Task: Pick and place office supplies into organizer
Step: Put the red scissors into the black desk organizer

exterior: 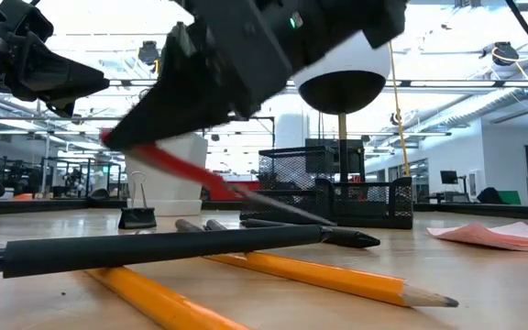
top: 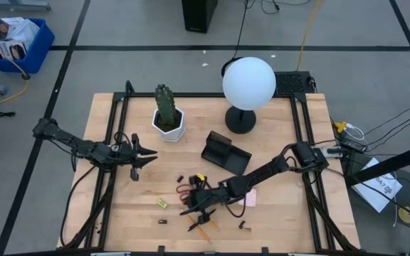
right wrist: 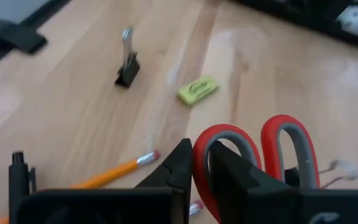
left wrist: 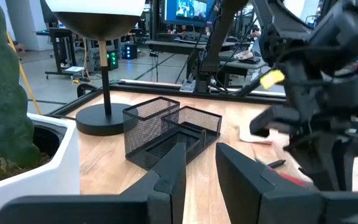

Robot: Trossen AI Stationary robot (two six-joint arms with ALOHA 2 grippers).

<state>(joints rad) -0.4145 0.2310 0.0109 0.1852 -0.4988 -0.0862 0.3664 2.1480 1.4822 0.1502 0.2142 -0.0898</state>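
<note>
Now, seen from above, your table [top: 276,213] fills the frame's middle. Near its centre sits the organizer [top: 225,154], right of the cactus pot [top: 169,122]. Your left gripper [top: 148,154] hovers at centre left, fingers slightly apart, holding nothing. Your right gripper [top: 191,203] reaches to lower centre, fingers clamped on one handle loop of the scissors [right wrist: 253,163]. Pencils [exterior: 328,275] and a pen [exterior: 181,246] lie below them.

White hex cactus pot [top: 169,121] at table's 11 o'clock, white-globe lamp [top: 248,83] at 1 o'clock, blue bin [top: 16,44] on floor far 10 o'clock.
</note>
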